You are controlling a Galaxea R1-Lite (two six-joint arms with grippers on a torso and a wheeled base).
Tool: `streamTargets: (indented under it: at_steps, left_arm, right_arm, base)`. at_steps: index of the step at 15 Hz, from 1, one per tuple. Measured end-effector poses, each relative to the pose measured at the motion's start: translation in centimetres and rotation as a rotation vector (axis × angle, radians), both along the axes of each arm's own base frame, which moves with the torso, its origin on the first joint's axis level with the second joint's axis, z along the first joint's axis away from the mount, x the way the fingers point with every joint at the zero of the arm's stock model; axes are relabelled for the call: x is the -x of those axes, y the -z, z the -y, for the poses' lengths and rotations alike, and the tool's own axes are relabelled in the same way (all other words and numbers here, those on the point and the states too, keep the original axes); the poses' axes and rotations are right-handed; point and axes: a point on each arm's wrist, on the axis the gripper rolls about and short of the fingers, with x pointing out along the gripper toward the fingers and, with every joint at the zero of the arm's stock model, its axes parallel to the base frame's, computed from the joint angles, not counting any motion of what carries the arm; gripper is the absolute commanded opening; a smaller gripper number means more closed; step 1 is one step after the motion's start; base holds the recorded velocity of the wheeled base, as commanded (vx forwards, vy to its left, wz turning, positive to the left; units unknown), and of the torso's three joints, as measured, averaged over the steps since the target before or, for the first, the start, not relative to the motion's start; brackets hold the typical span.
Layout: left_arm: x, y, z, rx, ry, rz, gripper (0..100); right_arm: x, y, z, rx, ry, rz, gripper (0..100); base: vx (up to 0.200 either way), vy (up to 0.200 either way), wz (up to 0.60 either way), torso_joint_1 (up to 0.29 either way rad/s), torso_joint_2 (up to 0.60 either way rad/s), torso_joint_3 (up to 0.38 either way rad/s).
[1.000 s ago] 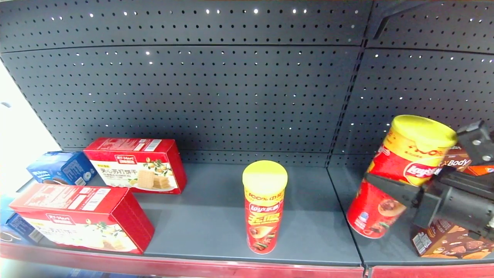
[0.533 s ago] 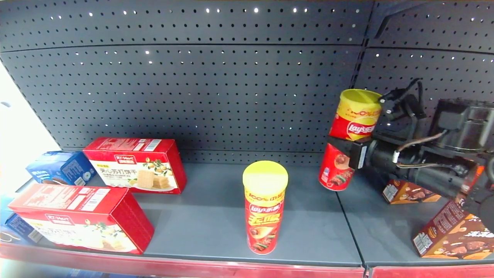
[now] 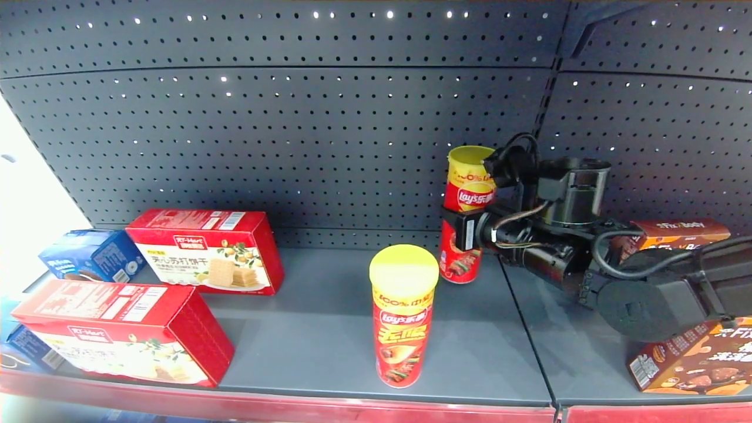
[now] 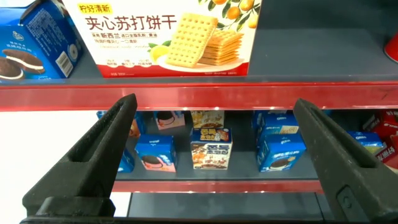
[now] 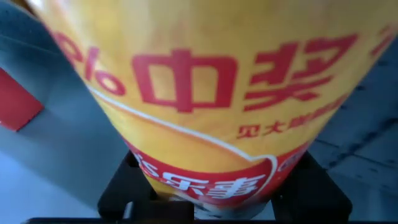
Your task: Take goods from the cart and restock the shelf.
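Observation:
A red-and-yellow chip can [image 3: 465,212] with a yellow lid is held upright at the back of the shelf [image 3: 317,329], close to the pegboard, with my right gripper [image 3: 464,230] shut around its middle. In the right wrist view the same chip can [image 5: 205,106] sits between the dark fingers [image 5: 121,193]. A second, matching chip can [image 3: 403,315] stands alone nearer the shelf's front edge. My left gripper [image 4: 214,155] is open and holds nothing, in front of the shelf's red front lip [image 4: 199,96].
Two red cracker boxes [image 3: 207,249] [image 3: 120,330] and two blue cookie boxes [image 3: 91,255] occupy the shelf's left side. Brown snack boxes [image 3: 693,355] sit on the right section behind my right arm. The left wrist view shows cookie boxes [image 4: 211,148] on a lower shelf.
My right arm carried the chip can leftward and toward the pegboard, from the right shelf section to behind the standing can. The can went from tilted to upright.

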Motion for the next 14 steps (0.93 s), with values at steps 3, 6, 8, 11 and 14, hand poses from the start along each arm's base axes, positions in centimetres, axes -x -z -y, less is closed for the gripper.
streamTargets:
  at_steps: [3,6,8,11,14]
  left_arm:
    - [0.0,0.0,0.0,0.0,0.0,0.0,100]
    - [0.0,0.0,0.0,0.0,0.0,0.0,100]
    - [0.0,0.0,0.0,0.0,0.0,0.0,100]
    - [0.0,0.0,0.0,0.0,0.0,0.0,100]
    - [0.0,0.0,0.0,0.0,0.0,0.0,100]
  right_arm:
    - [-0.6,0.6,-0.7,-0.006,0.045,-0.008,0]
    - [-0.6,1.2,-1.4,-0.031,0.079,-0.036,0]
    - [-0.6,1.5,-1.9,-0.034,0.07,-0.04,0]
    - [-0.8,2.0,-2.6,-0.036,0.055,-0.04,0]
    - [-1.2,2.3,-3.2,-0.042,0.05,-0.035,0]
  base:
    - [0.0,0.0,0.0,0.0,0.0,0.0]
    - [0.0,0.0,0.0,0.0,0.0,0.0]
    - [0.0,0.0,0.0,0.0,0.0,0.0]
    - [0.0,0.0,0.0,0.0,0.0,0.0]
    - [0.0,0.0,0.0,0.0,0.0,0.0]
